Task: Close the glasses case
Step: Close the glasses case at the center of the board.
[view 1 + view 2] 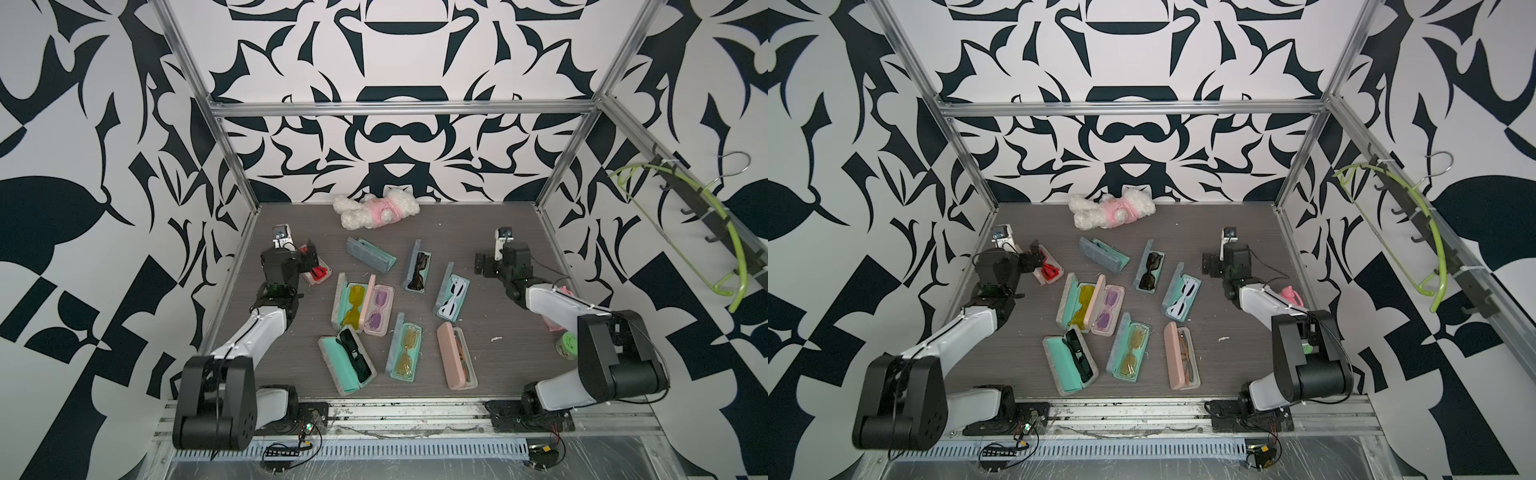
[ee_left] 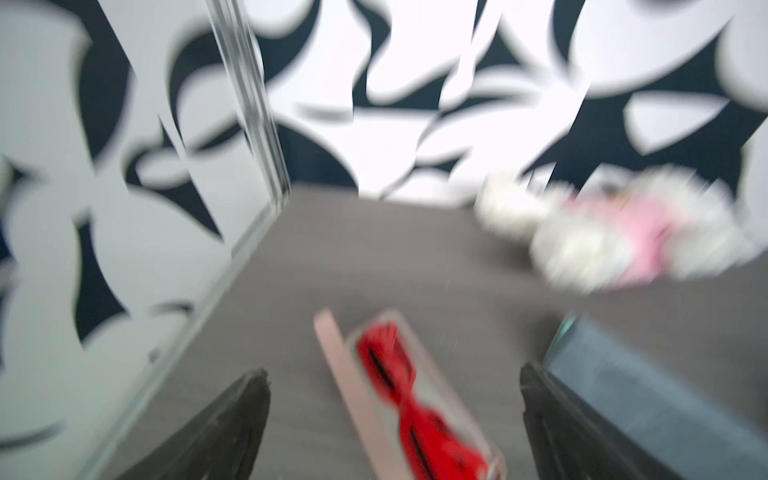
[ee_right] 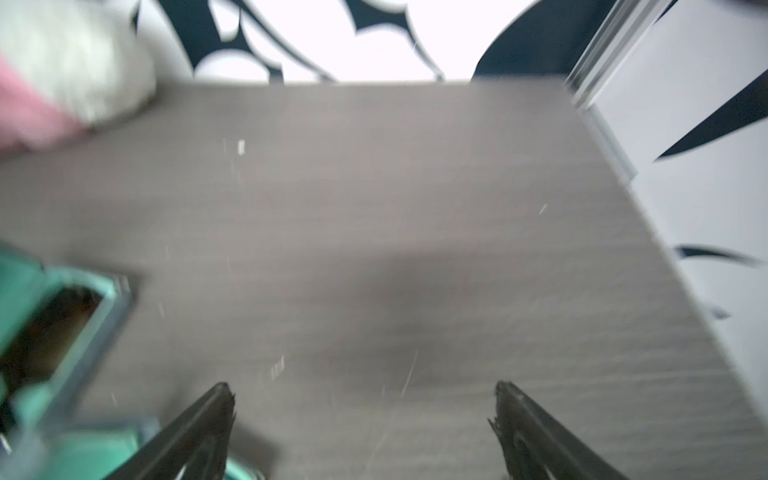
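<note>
Arms (image 1: 266,324) (image 1: 548,303) stretched forward; both jaws wide, empty; left over pink case (image 2: 343,374).

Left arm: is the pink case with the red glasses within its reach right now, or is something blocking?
Likely yes. The left gripper is open at the pink case, with the red glasses showing between its fingers and nothing between. The grey case sits aside.

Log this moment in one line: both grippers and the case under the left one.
left gripper: open, above case | case: open, red glasses inside | right gripper: open, over table | task: undone
</note>
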Controlling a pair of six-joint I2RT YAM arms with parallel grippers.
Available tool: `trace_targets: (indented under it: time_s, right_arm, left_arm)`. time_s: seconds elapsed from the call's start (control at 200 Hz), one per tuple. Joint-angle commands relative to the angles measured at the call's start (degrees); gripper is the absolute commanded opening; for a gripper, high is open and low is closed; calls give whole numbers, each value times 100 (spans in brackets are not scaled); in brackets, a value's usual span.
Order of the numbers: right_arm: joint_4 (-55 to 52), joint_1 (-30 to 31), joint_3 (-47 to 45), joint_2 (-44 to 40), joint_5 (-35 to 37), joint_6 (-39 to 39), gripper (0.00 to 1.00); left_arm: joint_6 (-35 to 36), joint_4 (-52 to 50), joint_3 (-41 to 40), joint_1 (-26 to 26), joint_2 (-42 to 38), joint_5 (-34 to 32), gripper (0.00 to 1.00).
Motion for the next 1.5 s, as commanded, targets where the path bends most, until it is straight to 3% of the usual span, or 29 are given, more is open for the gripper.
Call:
trace_targets:
  time_s: [0.0,0.18,0.375,0.605,0.75,1.0,1.445,1.495]
  right_arm:
    - [-1751,517,606,-328,574,440,99]
    - [-2848,850,1192,-949,-105,1058,99]
    - [-4150,897,1361,-1621,-791,1803,98]
    - [-4949,897,1020,-2011,-1722,2392,94]
    - [-4975,897,841,-1879,-2327,2698,81]
    - [-4643,896,223,-1617,-2726,2992,53]
    - [-3313,887,-709,-945,-2812,3324,41]
    - [-3160,888,-709,-802,-2813,3352,39]
  left_arm:
    - [-424,-1882,962,-76,-417,62,99]
    - [-1503,-4034,2467,-371,-577,1235,99]
    - [-2028,-4764,3196,-1380,-430,2157,99]
    - [-2259,-5400,3816,-2619,672,2837,99]
    - [-2435,-5434,4119,-3158,1262,3234,99]
    - [-2402,-5803,4602,-3767,2134,3495,97]
    - [-2488,-5771,4840,-3967,2870,3751,86]
    - [-2514,-5753,4870,-3966,2926,3799,81]
